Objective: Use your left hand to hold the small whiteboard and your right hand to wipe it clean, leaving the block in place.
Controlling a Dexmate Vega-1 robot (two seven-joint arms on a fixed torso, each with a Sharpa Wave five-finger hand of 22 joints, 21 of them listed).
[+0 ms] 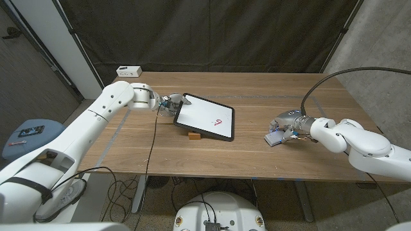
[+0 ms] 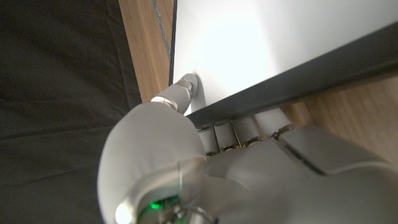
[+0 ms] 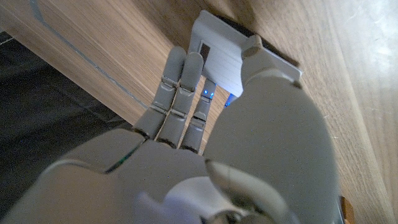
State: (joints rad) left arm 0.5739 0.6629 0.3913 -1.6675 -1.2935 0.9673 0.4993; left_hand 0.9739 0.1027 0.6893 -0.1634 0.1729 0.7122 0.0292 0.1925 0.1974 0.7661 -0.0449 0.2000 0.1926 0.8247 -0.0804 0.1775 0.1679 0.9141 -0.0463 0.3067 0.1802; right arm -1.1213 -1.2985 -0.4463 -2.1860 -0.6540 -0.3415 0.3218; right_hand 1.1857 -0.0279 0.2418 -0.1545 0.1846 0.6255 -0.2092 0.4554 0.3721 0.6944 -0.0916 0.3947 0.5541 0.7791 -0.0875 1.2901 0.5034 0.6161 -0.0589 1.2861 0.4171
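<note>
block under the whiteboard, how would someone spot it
On the wooden table, find the whiteboard that the left hand holds tilted. The block pokes out beneath its near edge: a small tan wooden piece, the only thing tucked under the board.

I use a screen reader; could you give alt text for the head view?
The left hand grips the tilted whiteboard, which bears a red mark and leans on a wooden block. The right hand holds a white eraser on the table.

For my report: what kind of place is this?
Probably a robot test lab: dark curtains behind a wooden table, loose cables on the floor, and a small whiteboard set out for practice.
</note>
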